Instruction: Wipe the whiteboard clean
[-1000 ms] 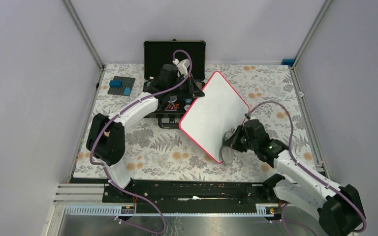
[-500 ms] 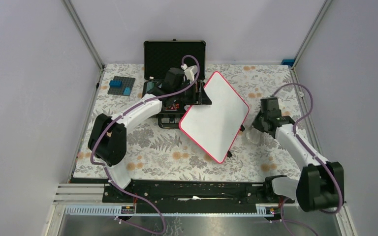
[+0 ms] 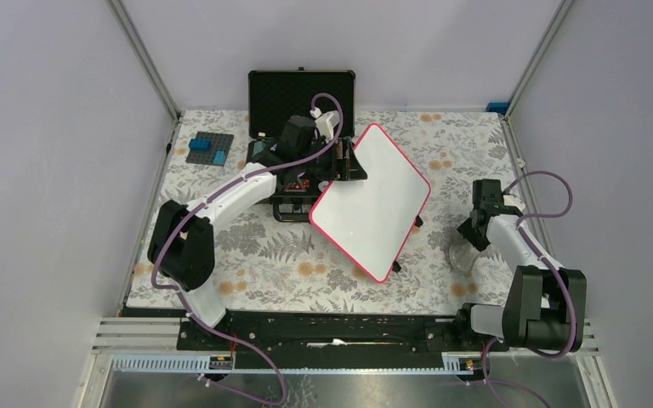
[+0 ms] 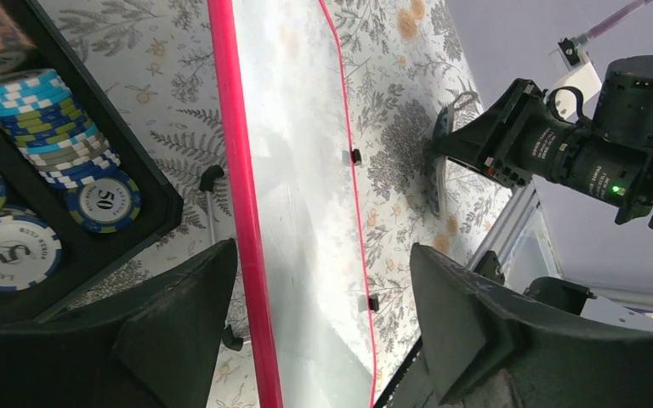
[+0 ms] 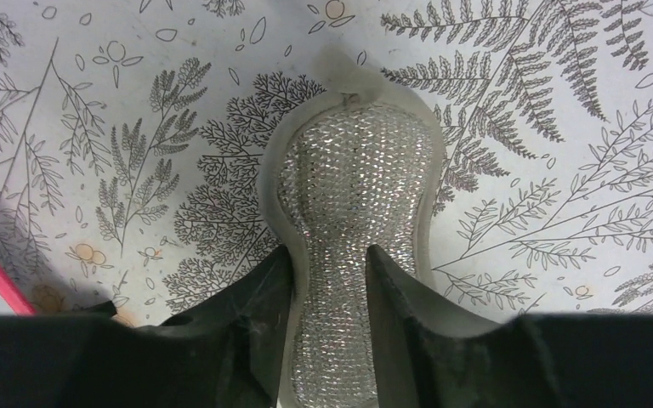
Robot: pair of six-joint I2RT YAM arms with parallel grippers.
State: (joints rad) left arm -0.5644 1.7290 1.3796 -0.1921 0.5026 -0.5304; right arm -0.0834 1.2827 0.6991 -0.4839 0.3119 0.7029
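The whiteboard [image 3: 370, 204] lies skewed in the middle of the table, its face plain white inside the red-pink rim [image 4: 242, 170]. My left gripper [image 3: 333, 164] is at the board's far left edge, open, its fingers [image 4: 195, 297] standing either side of the rim without clamping it. My right gripper [image 3: 471, 231] is to the right of the board, off its edge. Its jaws [image 5: 329, 251] are part open over the waist of a silver mesh sponge [image 5: 353, 170] that lies on the flowered cloth [image 3: 462, 257].
An open black case [image 3: 302, 98] with poker chips [image 4: 42, 127] sits behind the board's left corner, under my left arm. A grey baseplate with blue bricks [image 3: 210, 149] is at the far left. Frame posts and walls close in both sides.
My left jaws have opened off the board's far left edge. My right arm has swung right, carrying the sponge off the board's near edge down to the cloth, and its jaws have widened.
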